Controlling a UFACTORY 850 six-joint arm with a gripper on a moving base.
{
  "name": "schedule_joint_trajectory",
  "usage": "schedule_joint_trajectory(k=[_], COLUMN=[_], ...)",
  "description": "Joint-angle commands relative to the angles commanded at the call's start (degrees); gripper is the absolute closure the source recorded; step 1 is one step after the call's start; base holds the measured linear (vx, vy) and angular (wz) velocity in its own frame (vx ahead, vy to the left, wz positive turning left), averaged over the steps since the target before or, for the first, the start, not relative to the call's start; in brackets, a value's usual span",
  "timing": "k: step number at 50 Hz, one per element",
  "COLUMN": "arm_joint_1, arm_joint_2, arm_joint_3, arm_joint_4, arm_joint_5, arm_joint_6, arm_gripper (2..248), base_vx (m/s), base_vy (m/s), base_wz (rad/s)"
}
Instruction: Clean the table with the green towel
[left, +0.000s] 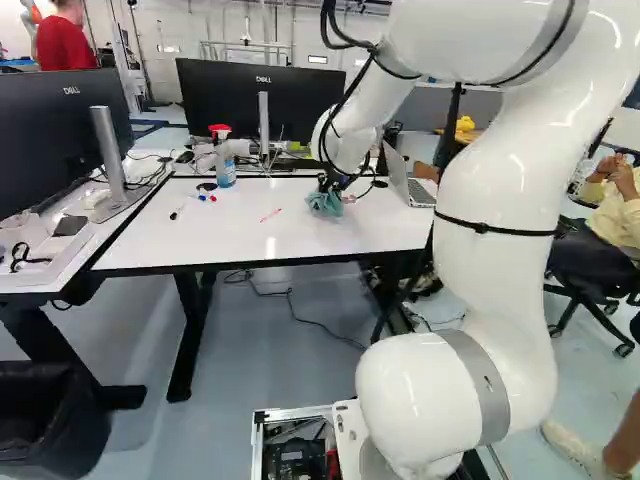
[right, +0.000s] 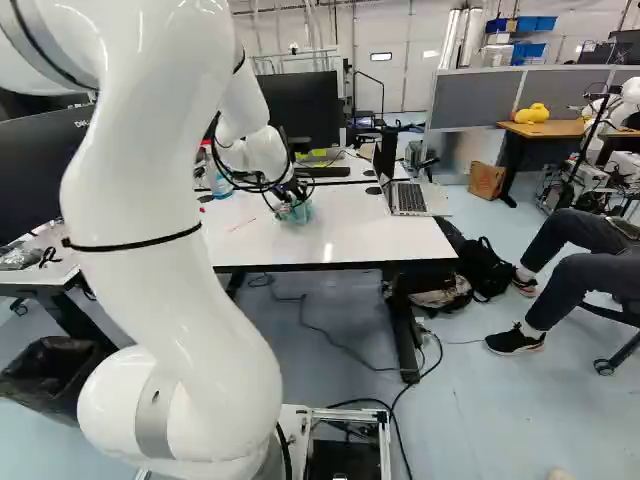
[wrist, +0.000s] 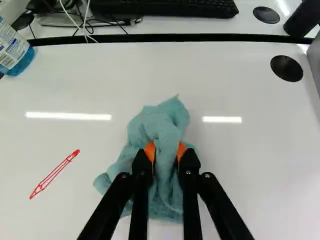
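The towel is green and sits in a bunch on the white table. The gripper has it pinched; in the wrist view, its two fingers with orange pads squeeze the cloth from both sides. A red mark is on the table near the towel, apart from it. The bottle stands on the table with blue water-like stuff in it and a red and white top. Pens lie near it. A laptop sits open on the other side of the towel. At the left of the left base view, a black bin is on the floor; I cannot tell what is in it. By the arm's foot, a metal frame holds black and red parts. Far off, blue boxes sit up high; their insides are hidden.
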Motion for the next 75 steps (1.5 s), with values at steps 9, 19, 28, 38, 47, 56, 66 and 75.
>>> schedule_joint_trajectory(k=[9, 19, 28, 38, 47, 56, 66, 75], arm_joint_1=[0.0, 0.0, 0.4, 1.7, 3.1, 4.6, 6.2, 7.7], arm_joint_2=[3.0, 3.0, 2.7, 1.2, -0.3, -1.2, -2.7, -4.2], arm_joint_3=[2.1, 2.2, 1.8, 0.0, -1.7, -2.9, -3.9, -4.5], arm_joint_4=[0.0, 0.0, 0.0, 0.0, 0.0, 0.0, 0.0, 0.0], arm_joint_5=[-2.1, -2.9, -2.9, -2.4, -0.8, 1.2, 3.2, 6.0], arm_joint_6=[0.0, 0.0, 0.0, 0.0, 0.0, 0.0, 0.0, 0.0], arm_gripper=[185, 185, 185, 185, 185, 185, 185, 185], base_vx=[0.000, 0.000, 0.000, 0.000, 0.000, 0.000, 0.000, 0.000], base_vy=[0.000, 0.000, 0.000, 0.000, 0.000, 0.000, 0.000, 0.000], base_wz=[0.000, 0.000, 0.000, 0.000, 0.000, 0.000, 0.000, 0.000])
